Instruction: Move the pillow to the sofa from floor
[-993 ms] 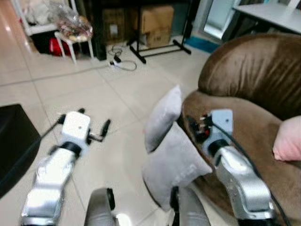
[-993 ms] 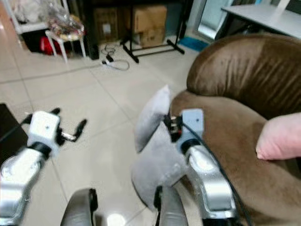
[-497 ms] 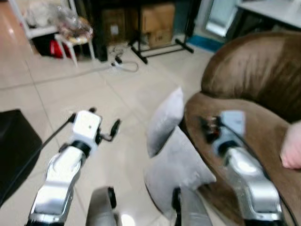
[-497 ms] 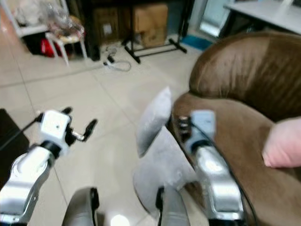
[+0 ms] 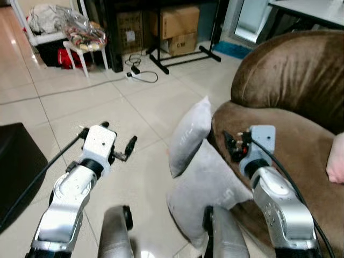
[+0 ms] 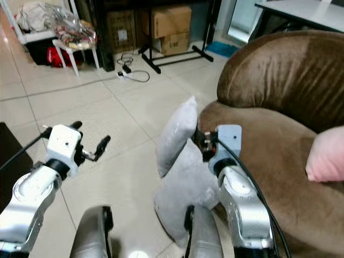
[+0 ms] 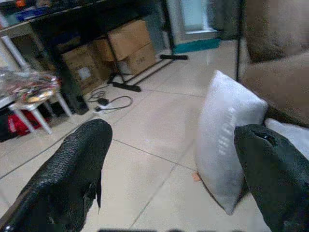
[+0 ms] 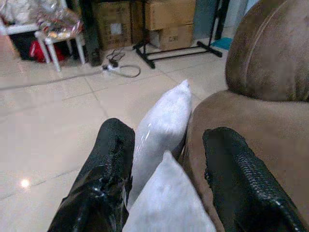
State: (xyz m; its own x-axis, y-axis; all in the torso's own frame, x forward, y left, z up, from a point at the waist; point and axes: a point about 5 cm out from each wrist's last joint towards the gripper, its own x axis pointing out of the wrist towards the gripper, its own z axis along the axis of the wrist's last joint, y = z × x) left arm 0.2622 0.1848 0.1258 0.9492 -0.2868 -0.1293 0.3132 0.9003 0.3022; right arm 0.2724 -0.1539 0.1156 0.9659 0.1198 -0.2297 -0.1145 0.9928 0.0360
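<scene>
Two grey pillows lean on the floor against the front of the brown sofa (image 5: 285,80). One pillow (image 5: 189,134) stands upright; the other pillow (image 5: 207,188) lies lower and nearer to me, its corner showing in the right wrist view (image 8: 166,203). My right gripper (image 5: 230,146) is open at the sofa's front edge, just above the lower pillow, its fingers (image 8: 108,174) on either side of that corner. My left gripper (image 5: 117,137) is open over bare floor, left of the upright pillow (image 7: 227,145) and apart from it. A pink pillow (image 5: 337,158) rests on the sofa seat.
A black block (image 5: 13,166) stands at my left. Farther back are a white stool with a bag (image 5: 83,37), cardboard boxes (image 5: 180,21), a black stand's feet (image 5: 183,54) and a power strip with cables (image 5: 141,72). My knees (image 5: 115,236) show at the bottom.
My left arm has reached forward and to the right, closer to the upright pillow. The right gripper stays by the pillows at the sofa's edge. The view has shifted slightly.
</scene>
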